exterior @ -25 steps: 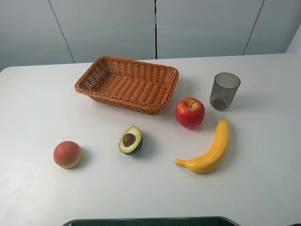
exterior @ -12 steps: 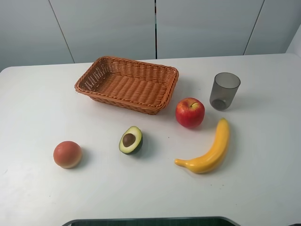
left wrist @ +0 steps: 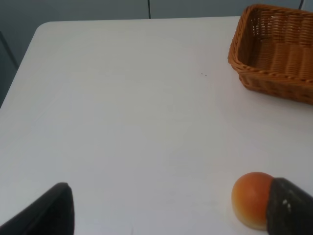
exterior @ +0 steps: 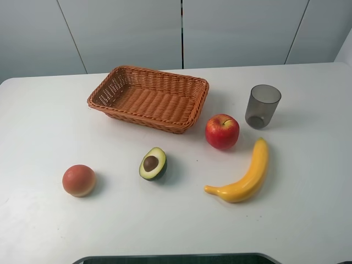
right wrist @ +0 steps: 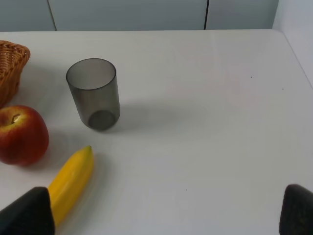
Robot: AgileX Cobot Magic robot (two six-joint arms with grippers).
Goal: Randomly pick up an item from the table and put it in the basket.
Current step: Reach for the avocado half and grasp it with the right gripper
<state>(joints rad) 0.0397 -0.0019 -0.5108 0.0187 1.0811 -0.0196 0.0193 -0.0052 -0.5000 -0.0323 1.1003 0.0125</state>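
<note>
Left jaws: standing wide apart with nothing between them; two dark fingertips (left wrist: 49, 213) are showing at opposite edges of the left wrist view, hanging over the worktop (left wrist: 122, 107)
Right jaws: standing wide apart as well and gripping nothing; their dark fingertips (right wrist: 24, 215) are showing at opposite corners of the right wrist view
Avocado half (exterior: 153, 164): lying on the worktop with its cut face up and the brown pit showing, in front of the basket and apart from it, between the peach and the banana, touching neither
Basket (exterior: 148, 99): sitting toward the back of the worktop, a little left of the middle, with its woven floor showing all over
Peach (exterior: 78, 180): resting toward the front left, well apart from the avocado half; in the left wrist view one fingertip is covering part of it
Apple (exterior: 222, 131): standing just beside the basket's near right corner, close to it but not touching, with its stem dimple facing up
Banana (exterior: 242, 175): lying in front of the apple, curving from near the apple and cup down toward the front, with its stalk end pointing toward the avocado half
Cup (exterior: 263, 106): standing upright to the right of the apple, apart from it, grey and see-through
</note>
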